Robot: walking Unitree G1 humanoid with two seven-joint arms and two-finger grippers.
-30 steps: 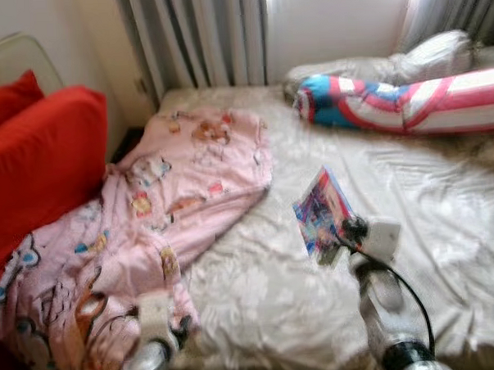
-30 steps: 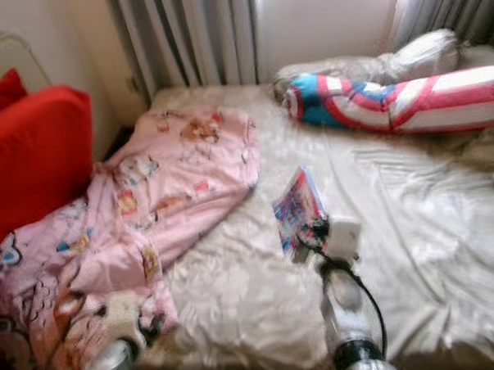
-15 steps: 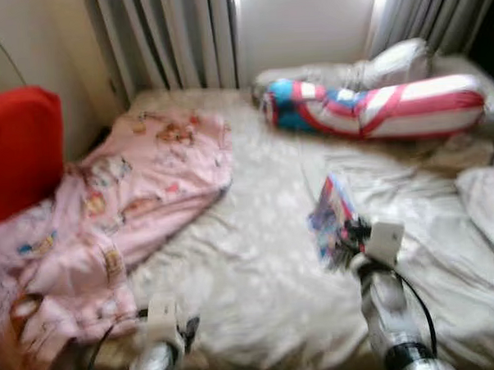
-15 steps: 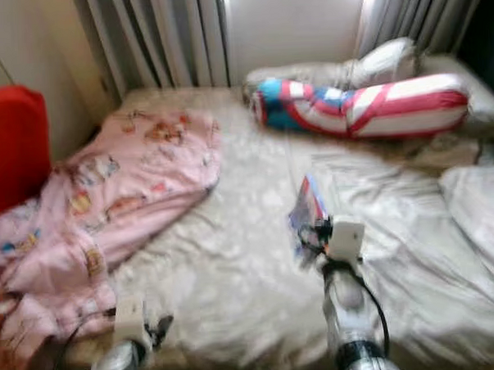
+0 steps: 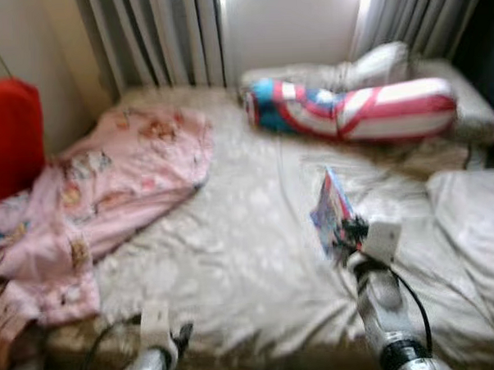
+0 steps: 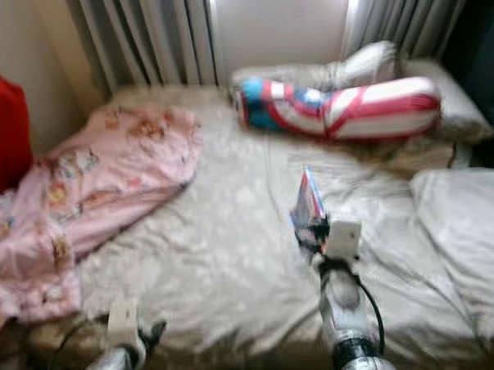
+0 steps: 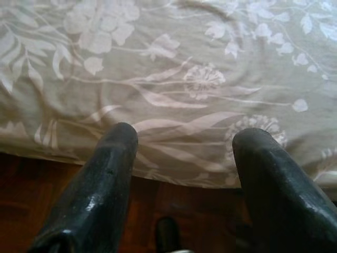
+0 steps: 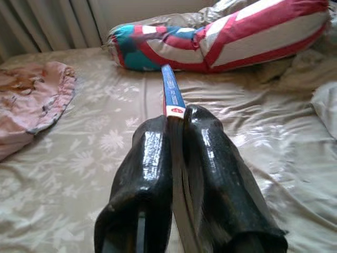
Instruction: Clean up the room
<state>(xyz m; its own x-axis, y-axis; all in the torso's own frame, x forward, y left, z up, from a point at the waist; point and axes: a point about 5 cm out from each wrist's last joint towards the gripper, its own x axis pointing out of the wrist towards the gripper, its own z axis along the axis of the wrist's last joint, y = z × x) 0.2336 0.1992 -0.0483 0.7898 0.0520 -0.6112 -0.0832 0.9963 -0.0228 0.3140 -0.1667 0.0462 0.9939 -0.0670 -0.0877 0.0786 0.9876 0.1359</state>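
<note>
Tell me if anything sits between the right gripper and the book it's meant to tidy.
Nothing does: the right gripper is already shut on the thin book, held upright above the bed sheet. The left gripper hangs open at the bed's near edge.

A home bedroom: a bed [image 5: 257,234] with floral sheet, pink blanket [image 5: 116,182], pillows [image 5: 373,65] and curtains [image 5: 158,33].

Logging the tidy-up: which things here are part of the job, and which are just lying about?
Job:
book, clamped in right tool
pink blanket, rumpled on bed
left tool, open at bed edge

Lying about:
striped bolster
red cushion
curtains
</note>
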